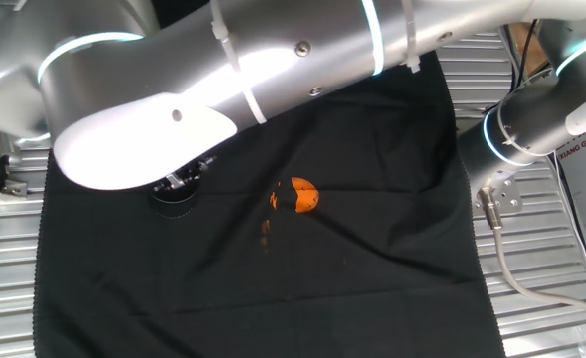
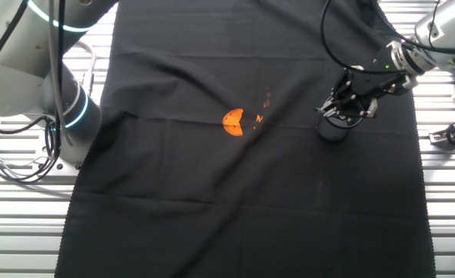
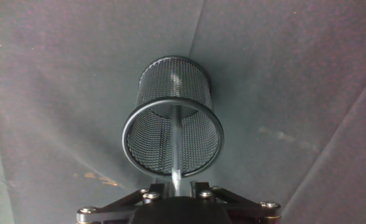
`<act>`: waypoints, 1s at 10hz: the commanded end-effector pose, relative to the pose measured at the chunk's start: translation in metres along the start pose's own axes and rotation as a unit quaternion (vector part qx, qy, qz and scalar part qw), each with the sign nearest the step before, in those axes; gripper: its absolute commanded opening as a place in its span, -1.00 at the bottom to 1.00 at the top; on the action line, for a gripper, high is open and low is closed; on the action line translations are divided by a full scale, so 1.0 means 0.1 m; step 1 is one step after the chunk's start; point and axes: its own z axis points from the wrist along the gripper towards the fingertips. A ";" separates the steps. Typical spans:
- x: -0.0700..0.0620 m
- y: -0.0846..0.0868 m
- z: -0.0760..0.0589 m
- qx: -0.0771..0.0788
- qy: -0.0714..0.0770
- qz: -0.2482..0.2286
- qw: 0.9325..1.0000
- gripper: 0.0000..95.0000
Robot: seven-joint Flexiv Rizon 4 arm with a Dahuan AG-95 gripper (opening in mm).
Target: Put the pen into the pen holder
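The pen holder (image 3: 170, 78) is a black mesh cup standing on the black cloth; it also shows in one fixed view (image 1: 176, 202) and in the other fixed view (image 2: 331, 131). The pen (image 3: 176, 143) runs straight from between my fingers down through the rim into the cup, its lower end inside. My gripper (image 3: 176, 182) hangs right above the cup's mouth, shut on the pen's upper end. It shows in the other fixed view (image 2: 344, 106); in one fixed view the arm hides most of it (image 1: 185, 179).
A small orange mark (image 1: 303, 195) with smudges lies mid-cloth, also in the other fixed view (image 2: 233, 122). The black cloth (image 1: 372, 249) covers a slatted metal table. A second arm's base (image 1: 531, 129) stands at the cloth's edge, with cables (image 2: 11, 162) beside it.
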 end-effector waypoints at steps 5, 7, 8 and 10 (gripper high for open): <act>-0.01 0.01 -0.01 -0.003 -0.001 0.000 1.000 -0.20; -0.01 0.06 -0.09 -0.004 0.001 0.003 1.000 -0.20; 0.00 0.10 -0.18 -0.004 0.002 0.005 1.000 -0.20; 0.05 0.14 -0.39 -0.006 0.001 0.009 1.000 -0.20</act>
